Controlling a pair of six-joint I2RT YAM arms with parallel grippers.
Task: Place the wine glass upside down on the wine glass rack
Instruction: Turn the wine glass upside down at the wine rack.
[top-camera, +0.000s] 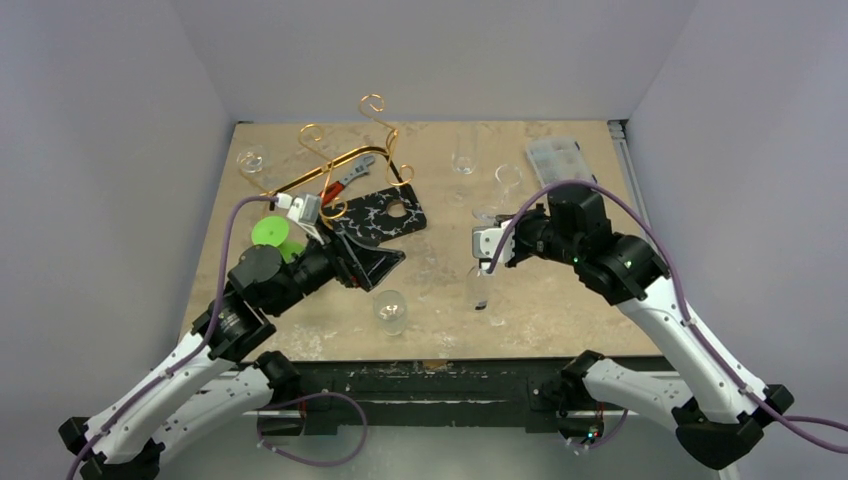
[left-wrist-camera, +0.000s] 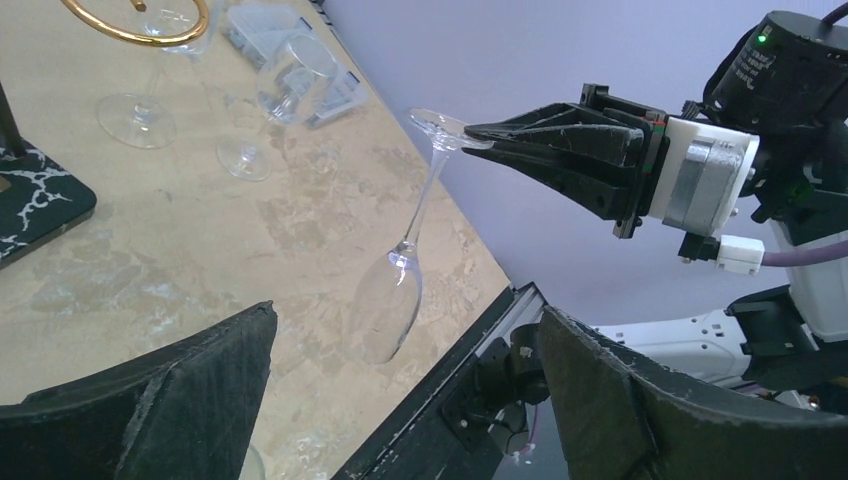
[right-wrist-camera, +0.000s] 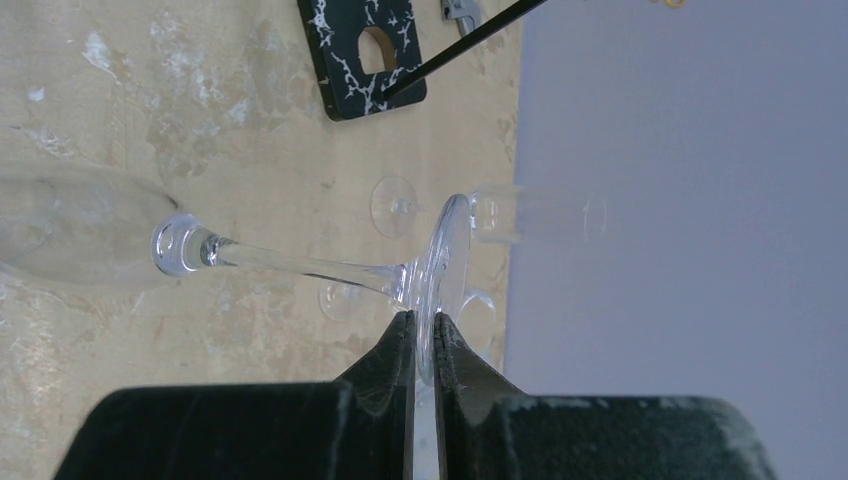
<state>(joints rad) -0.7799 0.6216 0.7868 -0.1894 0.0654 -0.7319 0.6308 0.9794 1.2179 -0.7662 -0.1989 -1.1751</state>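
**Glass inverted in the right jaws; the carry to the rack is what's left**

Your right gripper (right-wrist-camera: 422, 325) is clenched on the wine glass (left-wrist-camera: 392, 295). It pinches the edge of the foot disc between both jaws, so the stem hangs down and the bowl points at the surface (top-camera: 560, 300). From the left wrist view the bowl looks clear of the surface, and the glass leans a little instead of hanging plumb. It sits over the near, right-of-centre part of the surface, well apart from the wine glass rack (top-camera: 322, 168), which stands at the far left on its black veined board (top-camera: 385, 215).

Your left gripper (top-camera: 375, 262) is released, with its jaws spread wide and nothing between them. It sits near that board and faces across toward the hanging glass.

I judge the pick-up and the flip done, and the transfer not yet begun. The next move calls for a slow carry left and away from you, high enough to clear the loose glass (top-camera: 390, 310) near the front edge. Then line the stem up with a gap between two gold arms, so the foot can rest on top of the wire.

The grip is only on the rim of the foot, so a quick swing could make the glass pivot or slip. Keep the wrist level, and mind the left arm, which lies across the route.
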